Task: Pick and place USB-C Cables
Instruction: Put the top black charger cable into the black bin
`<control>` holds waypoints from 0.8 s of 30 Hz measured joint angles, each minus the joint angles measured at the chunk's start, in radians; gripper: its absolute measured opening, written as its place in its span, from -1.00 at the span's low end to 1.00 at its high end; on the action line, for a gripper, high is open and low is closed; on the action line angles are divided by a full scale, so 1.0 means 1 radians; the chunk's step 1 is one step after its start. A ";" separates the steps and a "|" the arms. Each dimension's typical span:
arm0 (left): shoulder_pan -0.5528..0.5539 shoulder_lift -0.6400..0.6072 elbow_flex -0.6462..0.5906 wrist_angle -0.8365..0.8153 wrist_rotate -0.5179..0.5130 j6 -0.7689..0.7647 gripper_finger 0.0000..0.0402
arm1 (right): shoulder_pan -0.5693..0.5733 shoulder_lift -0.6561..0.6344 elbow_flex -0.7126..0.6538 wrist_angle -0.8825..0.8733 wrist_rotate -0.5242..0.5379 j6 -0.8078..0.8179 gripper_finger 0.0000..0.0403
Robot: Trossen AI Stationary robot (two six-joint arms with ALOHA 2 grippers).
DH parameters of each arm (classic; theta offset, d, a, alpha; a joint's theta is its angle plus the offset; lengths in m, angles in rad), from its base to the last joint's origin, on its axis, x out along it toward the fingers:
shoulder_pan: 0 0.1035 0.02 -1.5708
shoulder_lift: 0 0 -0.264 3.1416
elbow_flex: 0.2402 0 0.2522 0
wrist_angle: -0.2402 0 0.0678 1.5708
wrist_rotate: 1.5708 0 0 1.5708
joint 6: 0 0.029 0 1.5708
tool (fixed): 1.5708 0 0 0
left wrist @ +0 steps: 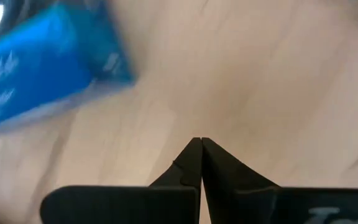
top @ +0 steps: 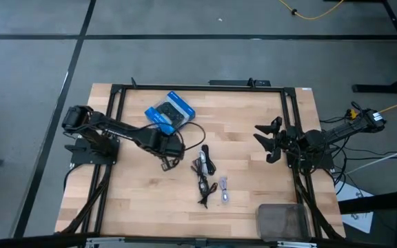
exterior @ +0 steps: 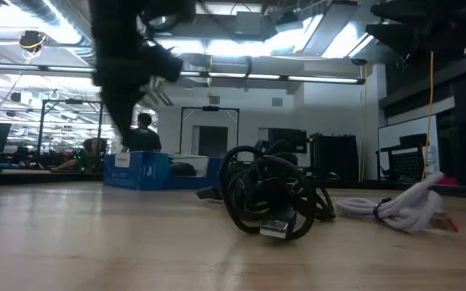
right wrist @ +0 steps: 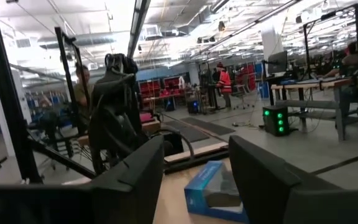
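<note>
Shut tight on the left gripper (left wrist: 201, 144), fingertips meeting with nothing between them; part open on the right gripper (top: 266, 140), parked at the right table edge and holding nothing. Left gripper hangs over bare wood just beside the blue box (top: 170, 113), short of the cables.

Cables (top: 204, 165) lie near mid-table, between the two arms: a black coil, another black bundle (top: 203, 187) closer to the front edge, and a white-grey one (top: 224, 191) just beside that. A long black loop (top: 195, 132) arcs from near the left gripper toward the pile.

Judged best for the step in hand: open the left jaws before descending, move clear of the box, centre over one coil only, come straight down so both fingers straddle the bundle, then close on its thick middle and not a loose strand. Risk of snagging the neighbouring coil, since the black ones look touching or overlapped.

Hard to make out: plug ends, too small from above; whether the black coils are tangled together; how many separate black cords there are. Left wrist view smeared, showing only the box and wood, no cable. Grey tray (top: 281, 220) at the front edge cut off, contents not discernible. Low view shows the grippers only as dark shapes.
</note>
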 joint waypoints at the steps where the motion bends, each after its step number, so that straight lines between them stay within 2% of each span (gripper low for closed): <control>1: 0.001 -0.001 0.000 0.053 0.002 0.000 -1.00 | 0.000 0.000 0.000 0.002 0.000 0.000 -0.08; 4: 0.004 0.016 -0.003 0.307 0.018 0.097 -1.00 | 0.000 0.000 0.000 0.001 0.005 -0.001 -0.08; 8: 0.028 0.095 0.000 0.735 0.154 0.273 -1.00 | 0.000 -0.001 0.000 0.001 0.008 -0.001 -0.08; 10: 0.057 0.161 0.004 0.867 0.195 0.296 -1.00 | 0.000 -0.001 0.000 0.001 0.008 -0.001 -0.08; 12: 0.083 0.241 0.054 0.933 0.227 0.298 -1.00 | 0.000 -0.002 0.000 0.002 0.008 -0.001 -0.08; 15: 0.087 0.359 0.185 0.881 0.259 0.329 -1.00 | 0.000 -0.007 0.000 0.002 0.009 -0.006 -0.08; 19: 0.048 0.465 0.355 0.567 0.264 0.344 -1.00 | 0.000 -0.025 0.000 0.000 0.009 -0.006 -0.08; 24: -0.015 0.476 0.429 0.227 0.196 0.307 -1.00 | 0.005 -0.040 0.000 -0.017 0.008 -0.001 -0.08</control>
